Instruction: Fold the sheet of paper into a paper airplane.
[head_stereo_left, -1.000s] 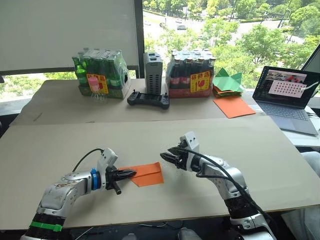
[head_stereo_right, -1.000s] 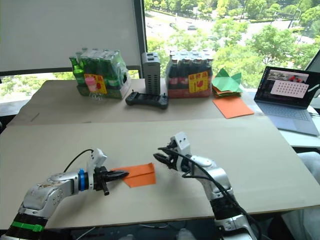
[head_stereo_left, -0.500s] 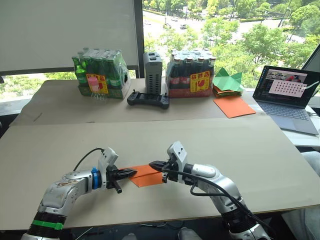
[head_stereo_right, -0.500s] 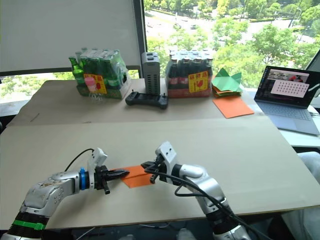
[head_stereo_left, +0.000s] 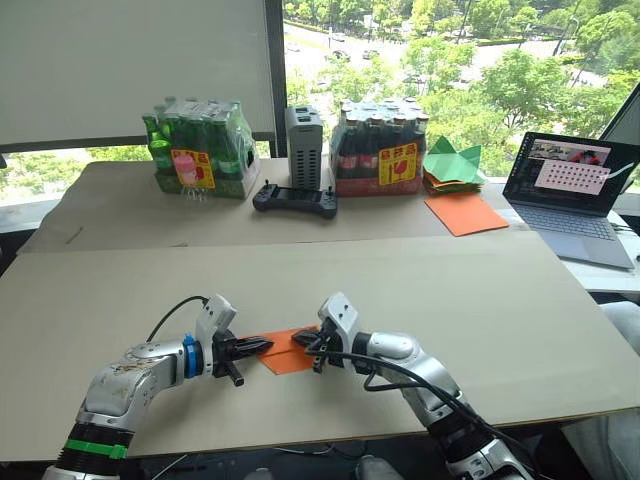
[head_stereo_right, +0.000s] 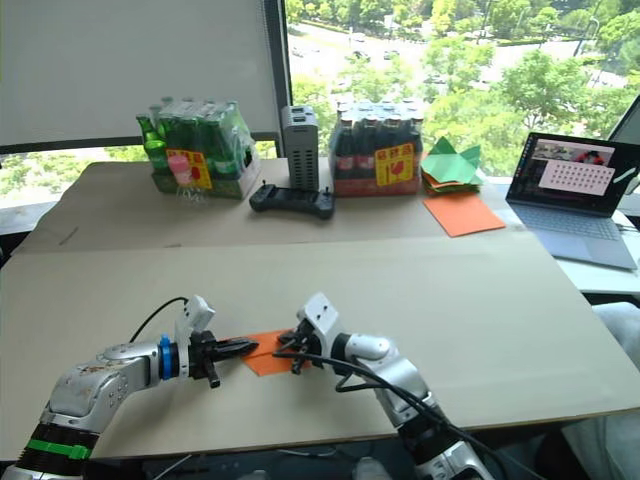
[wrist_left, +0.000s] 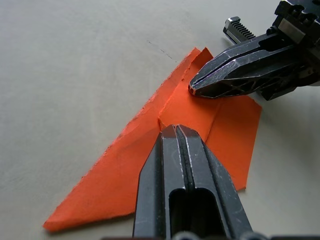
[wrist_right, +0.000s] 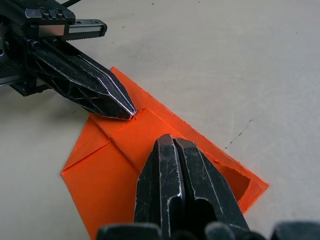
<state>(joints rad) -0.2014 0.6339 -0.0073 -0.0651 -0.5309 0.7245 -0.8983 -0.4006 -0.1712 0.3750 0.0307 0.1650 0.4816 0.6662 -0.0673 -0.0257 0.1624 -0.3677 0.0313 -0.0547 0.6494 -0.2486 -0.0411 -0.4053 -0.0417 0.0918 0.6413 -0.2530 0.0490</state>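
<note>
Window-side cardboard table (head_stereo_left: 520, 300): both closed jaws press the sheet of paper (head_stereo_left: 285, 352).

1 folded orange sheet of paper (head_stereo_left: 283, 353), 2 grippers: left (head_stereo_left: 262, 346), right (head_stereo_left: 304, 343). Far side: 2 bottle packs (head_stereo_left: 200, 148), 1 controller (head_stereo_left: 294, 200), 1 grey box (head_stereo_left: 305, 146), 1 flat orange sheet (head_stereo_left: 466, 213), 1 green paper stack (head_stereo_left: 453, 166), 1 laptop (head_stereo_left: 575, 197) far right.

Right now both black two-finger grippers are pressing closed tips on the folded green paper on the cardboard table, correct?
Not green: the folded sheet of paper is bright orange, as the left wrist view shows. The left gripper and right gripper do both press closed tips on it, on the table.
</note>
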